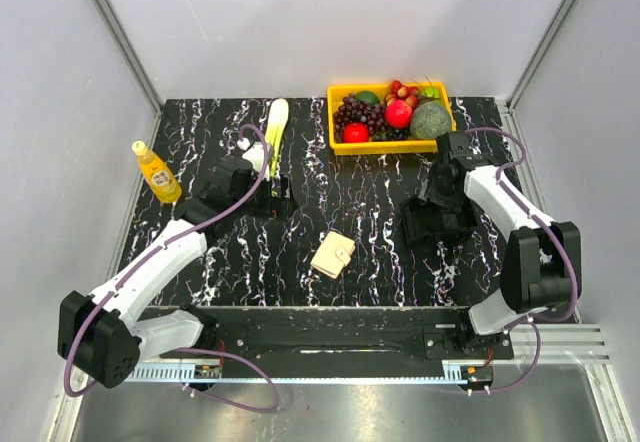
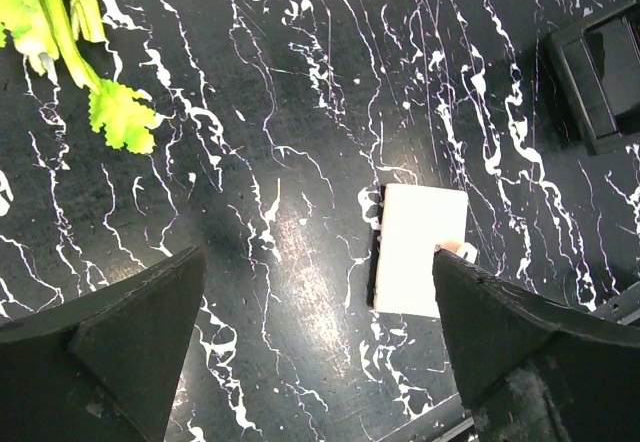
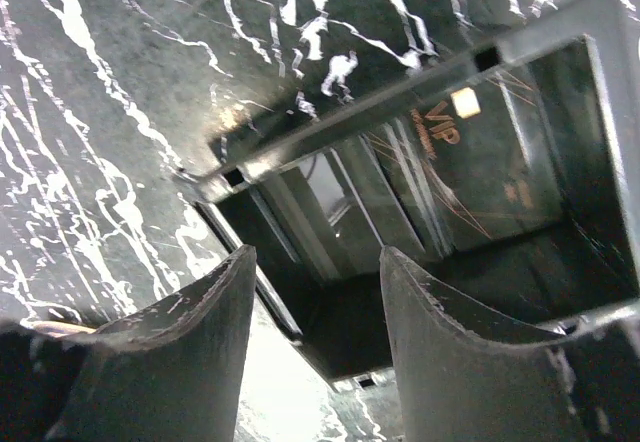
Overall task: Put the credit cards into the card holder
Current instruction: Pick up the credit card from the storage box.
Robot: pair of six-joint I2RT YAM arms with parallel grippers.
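The card holder (image 1: 333, 254) is a small beige wallet lying closed, flat on the black marbled table (image 1: 380, 202), midway between the arms. In the left wrist view the card holder (image 2: 420, 250) shows pale, its clasp tab beside my right finger. My left gripper (image 2: 318, 262) (image 1: 277, 202) hovers open to its upper left with nothing in it. My right gripper (image 3: 315, 262) (image 1: 436, 214) is open over a black open box (image 3: 330, 292) (image 1: 412, 230). Dark credit cards (image 3: 470, 162) lie in the box, one lettered "VIP". Nothing is between the jaws.
A yellow basket (image 1: 340, 145) of fruit stands at the back. A green celery stalk (image 1: 276, 122) (image 2: 60, 22) lies back left, a yellow bottle (image 1: 157, 172) at the far left. The black box (image 2: 600, 72) shows at the left wrist view's right edge.
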